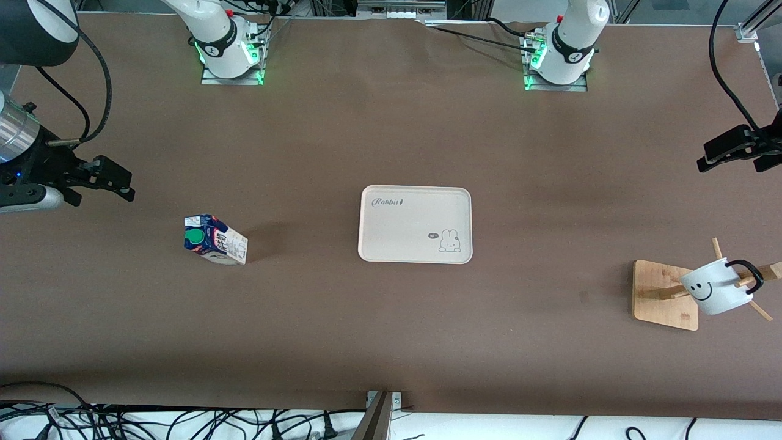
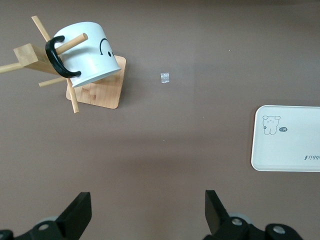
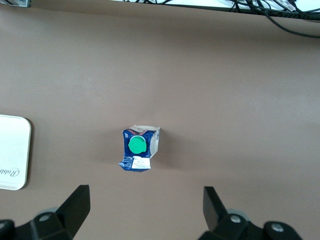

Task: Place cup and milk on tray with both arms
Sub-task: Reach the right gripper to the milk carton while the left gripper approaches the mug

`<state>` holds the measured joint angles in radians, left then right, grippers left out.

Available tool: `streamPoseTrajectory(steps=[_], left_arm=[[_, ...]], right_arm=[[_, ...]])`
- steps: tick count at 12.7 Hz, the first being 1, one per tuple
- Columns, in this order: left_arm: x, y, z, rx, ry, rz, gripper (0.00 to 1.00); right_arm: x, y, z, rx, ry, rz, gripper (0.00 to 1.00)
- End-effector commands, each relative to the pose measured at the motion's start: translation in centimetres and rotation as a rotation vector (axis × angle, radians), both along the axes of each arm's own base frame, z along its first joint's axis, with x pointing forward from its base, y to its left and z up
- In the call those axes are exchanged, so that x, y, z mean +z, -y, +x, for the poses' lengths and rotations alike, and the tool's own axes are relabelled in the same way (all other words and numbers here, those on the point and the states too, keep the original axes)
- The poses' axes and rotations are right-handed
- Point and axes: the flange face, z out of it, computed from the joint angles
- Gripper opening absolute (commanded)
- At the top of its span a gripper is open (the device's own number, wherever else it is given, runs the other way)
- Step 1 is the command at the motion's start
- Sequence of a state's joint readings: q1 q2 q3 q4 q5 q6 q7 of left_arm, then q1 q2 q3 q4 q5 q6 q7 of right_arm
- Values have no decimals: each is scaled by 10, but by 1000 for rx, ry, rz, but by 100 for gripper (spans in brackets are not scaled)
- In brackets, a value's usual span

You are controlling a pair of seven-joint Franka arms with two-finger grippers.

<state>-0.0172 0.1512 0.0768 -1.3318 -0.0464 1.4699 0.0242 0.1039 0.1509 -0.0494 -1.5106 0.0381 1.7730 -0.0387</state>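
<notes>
A: While both arms wait aloft, where is the milk (image 1: 215, 239)?
B: Upright toward the table's right-arm end, under the right gripper (image 3: 145, 210), jaws spread.
A: And the cup (image 2: 85, 52)?
B: Hung on the wooden rack (image 2: 95, 90) below the left gripper (image 2: 147, 212), jaws spread; the tray (image 1: 415, 225) lies mid-table.

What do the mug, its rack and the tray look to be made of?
Mug: likely glazed ceramic, judging by its smooth white body with a slight sheen and black handle. Rack: light wood or bamboo; pale grain shows on the square base and pegs. Tray: probably matte plastic or melamine, an even cream surface with rounded, moulded corners.
</notes>
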Motion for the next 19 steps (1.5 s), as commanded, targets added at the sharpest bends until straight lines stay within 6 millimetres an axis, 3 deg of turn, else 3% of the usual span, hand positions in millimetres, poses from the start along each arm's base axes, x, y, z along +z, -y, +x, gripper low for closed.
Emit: streamPoseTrajectory(steps=[1, 5, 6, 8, 10, 12, 14, 15, 16, 18, 19], left_arm=[[3, -2, -1, 12, 0, 14, 100], [5, 5, -2, 2, -1, 0, 100], [5, 17, -1, -22, 0, -1, 100], [2, 22, 1, -33, 0, 14, 100], [-10, 19, 7, -29, -19, 11, 100], [-19, 20, 12, -30, -31, 12, 100], [-31, 22, 18, -35, -49, 11, 100], [-50, 24, 28, -40, -70, 6, 100], [-52, 32, 30, -50, -66, 7, 100], [-50, 37, 36, -58, -4, 10, 100], [-58, 37, 40, -65, 26, -2, 100]], right_arm=[[-2, -1, -3, -19, -12, -10, 100], [-3, -2, -2, -19, -9, -6, 100], [-7, -3, 0, -13, -12, -5, 100], [-22, -2, 7, -10, -35, -2, 100], [-46, -15, 16, 7, -62, -6, 100], [-90, -44, 26, 56, -126, -43, 100], [-100, -52, 27, 60, -135, -46, 100], [-125, -54, 33, 55, -154, -43, 100], [-149, -54, 40, 51, -161, -43, 100], [-180, -55, 43, 51, -166, -46, 100], [-193, -54, 43, 49, -168, -46, 100]])
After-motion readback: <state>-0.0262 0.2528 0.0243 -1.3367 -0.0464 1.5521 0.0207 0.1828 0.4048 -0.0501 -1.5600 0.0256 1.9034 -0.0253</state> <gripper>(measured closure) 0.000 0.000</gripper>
